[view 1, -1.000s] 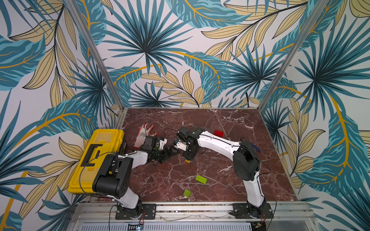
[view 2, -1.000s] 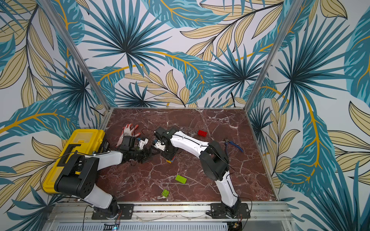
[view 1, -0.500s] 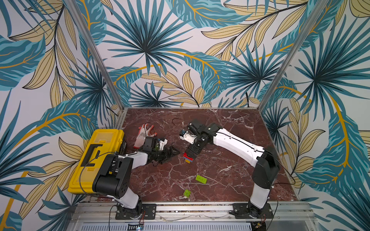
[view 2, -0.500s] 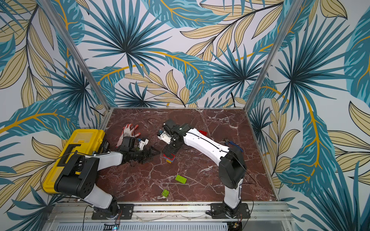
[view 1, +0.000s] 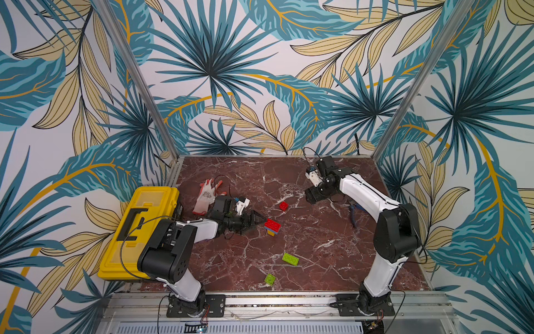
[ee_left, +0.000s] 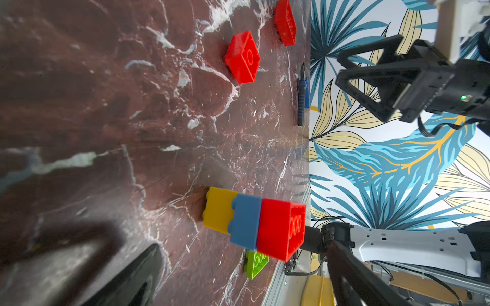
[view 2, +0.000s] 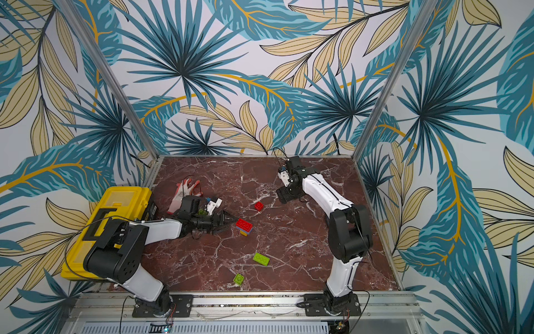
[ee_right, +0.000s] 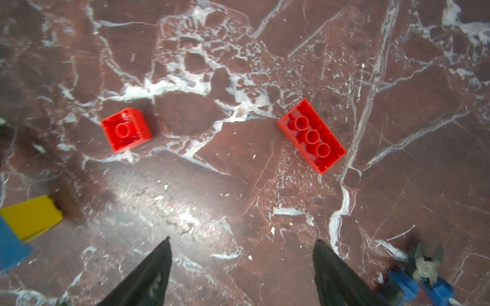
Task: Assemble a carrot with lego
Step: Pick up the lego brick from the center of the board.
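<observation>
I am holding my left gripper [view 1: 256,225] wide apart and empty beside the half-built carrot [view 1: 272,227], a yellow, blue and red stack standing on the worktop [view 1: 318,245]. My right gripper [ee_right: 242,239] is hovering, fingers apart and empty, over a long red brick [ee_right: 312,136]. A small red brick [view 1: 283,206] is lying between carrot and that gripper. A long green brick [view 1: 290,258] and a small green brick [view 1: 270,279] are lying nearer the front edge.

Red bricks, three: small red brick [view 1: 283,206], long red brick [ee_right: 312,136], stacked red brick [view 1: 272,224]. Green, two: long green brick [view 1: 290,258], square green brick [view 1: 270,279]. One blue brick [ee_left: 245,221], one yellow brick [ee_left: 218,209]. One toolbox [view 1: 150,199], one glove [view 1: 205,194], one pliers [ee_left: 301,106].
</observation>
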`<act>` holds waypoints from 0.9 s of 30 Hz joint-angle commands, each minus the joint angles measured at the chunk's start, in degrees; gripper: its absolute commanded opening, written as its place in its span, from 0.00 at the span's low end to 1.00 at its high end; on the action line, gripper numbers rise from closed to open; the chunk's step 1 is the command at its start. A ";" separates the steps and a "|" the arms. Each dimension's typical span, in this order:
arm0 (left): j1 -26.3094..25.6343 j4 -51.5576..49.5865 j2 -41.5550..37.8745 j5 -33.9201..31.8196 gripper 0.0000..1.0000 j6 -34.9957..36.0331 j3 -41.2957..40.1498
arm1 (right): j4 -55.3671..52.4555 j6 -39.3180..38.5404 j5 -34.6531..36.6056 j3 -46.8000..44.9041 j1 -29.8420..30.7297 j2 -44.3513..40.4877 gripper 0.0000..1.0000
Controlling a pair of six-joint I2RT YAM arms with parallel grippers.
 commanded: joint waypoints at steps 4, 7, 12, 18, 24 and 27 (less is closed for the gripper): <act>-1.77 2.36 2.92 2.20 0.97 -0.27 3.27 | 0.62 -1.38 1.90 6.09 -2.51 6.95 0.81; -2.34 2.36 3.81 2.74 0.95 -0.36 3.75 | -0.87 -4.03 3.72 9.83 -3.45 11.03 0.81; -2.40 2.27 4.85 2.49 0.95 -0.66 4.02 | -2.19 -7.97 3.92 14.08 -5.47 15.00 0.81; -2.28 2.18 5.77 2.44 0.95 -0.96 4.41 | -4.92 -13.72 2.87 18.31 -6.15 18.98 0.81; -1.83 2.20 6.19 2.48 0.95 -1.09 4.36 | -6.54 -14.97 0.64 21.53 -6.14 21.72 0.78; -1.44 2.19 6.14 2.54 0.95 -1.07 4.29 | -7.83 -15.36 0.18 22.92 -6.06 22.49 0.77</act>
